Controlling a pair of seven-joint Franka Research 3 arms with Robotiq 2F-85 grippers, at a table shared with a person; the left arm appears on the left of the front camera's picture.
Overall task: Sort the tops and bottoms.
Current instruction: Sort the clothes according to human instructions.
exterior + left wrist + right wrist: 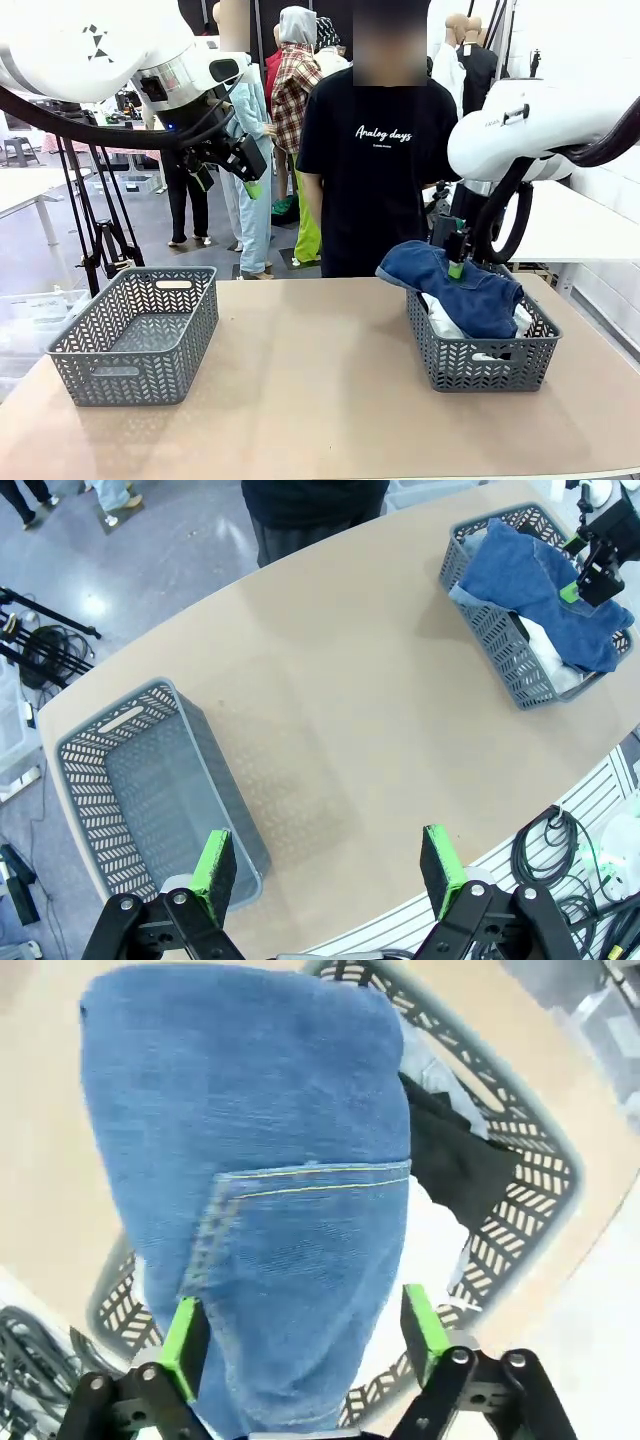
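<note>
The bottoms, blue denim shorts point(478, 292) point(530, 580) point(270, 1160), lie draped over the far end of the right grey basket point(480, 365) point(500, 645) point(520, 1200), spilling over its rim. Under them lie a white top point(437, 318) point(548, 648) point(432, 1250) and a black top point(450, 1155). My right gripper point(456, 262) point(590, 570) point(300, 1330) stands open right over the shorts, its green pads on either side of the denim. My left gripper point(247, 175) point(325, 870) hangs open high above the table's left side, holding nothing.
A second grey basket point(140, 340) point(130, 780) stands at the table's left with nothing in it. A person in a black printed T-shirt point(385, 150) stands at the far edge. Bare tabletop point(320, 380) lies between the baskets.
</note>
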